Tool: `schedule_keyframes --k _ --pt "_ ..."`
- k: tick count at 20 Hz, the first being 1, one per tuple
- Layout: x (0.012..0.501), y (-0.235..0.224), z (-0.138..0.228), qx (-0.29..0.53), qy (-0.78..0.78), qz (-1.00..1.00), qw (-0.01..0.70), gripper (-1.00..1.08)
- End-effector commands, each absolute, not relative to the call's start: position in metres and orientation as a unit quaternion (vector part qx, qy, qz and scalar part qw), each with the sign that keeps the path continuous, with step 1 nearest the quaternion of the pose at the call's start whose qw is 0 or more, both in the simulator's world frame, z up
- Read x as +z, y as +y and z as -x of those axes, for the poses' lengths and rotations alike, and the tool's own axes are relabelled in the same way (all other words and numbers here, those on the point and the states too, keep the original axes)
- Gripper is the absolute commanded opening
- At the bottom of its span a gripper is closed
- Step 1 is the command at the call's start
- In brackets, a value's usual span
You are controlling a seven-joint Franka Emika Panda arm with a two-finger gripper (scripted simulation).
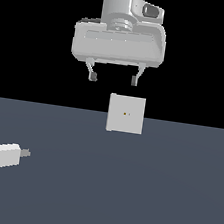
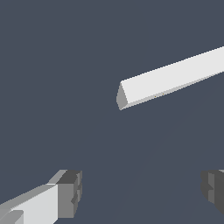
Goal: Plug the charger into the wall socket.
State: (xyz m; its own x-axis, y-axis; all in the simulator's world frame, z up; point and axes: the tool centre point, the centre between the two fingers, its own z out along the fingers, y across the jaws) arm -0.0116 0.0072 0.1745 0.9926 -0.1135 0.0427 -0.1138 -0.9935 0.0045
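The charger (image 1: 2,156) is a small white oblong block lying on the dark surface at the exterior view's left, its short grey prong (image 1: 25,153) pointing toward the exterior view's right. The wall socket (image 1: 126,114) is a flat upright white square plate with two tiny dots at its centre, standing near the middle. My gripper (image 1: 113,79) hangs above the socket, open and empty, far from the charger. In the wrist view the socket (image 2: 175,76) shows edge-on as a long white slab beyond my open gripper (image 2: 142,192). The charger is out of the wrist view.
A flat dark grey-blue surface (image 1: 122,196) carries both things. Behind it the background is black. Nothing else stands on the surface.
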Motion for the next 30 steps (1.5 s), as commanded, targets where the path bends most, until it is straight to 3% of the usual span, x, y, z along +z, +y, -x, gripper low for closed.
schedule_keyframes --k 1,30 --pt "0.169 0.013 0.019 0.021 -0.074 -0.997 0.004 1.0" --pt "0.088 0.116 0.097 0.026 -0.317 -0.948 0.01 1.0"
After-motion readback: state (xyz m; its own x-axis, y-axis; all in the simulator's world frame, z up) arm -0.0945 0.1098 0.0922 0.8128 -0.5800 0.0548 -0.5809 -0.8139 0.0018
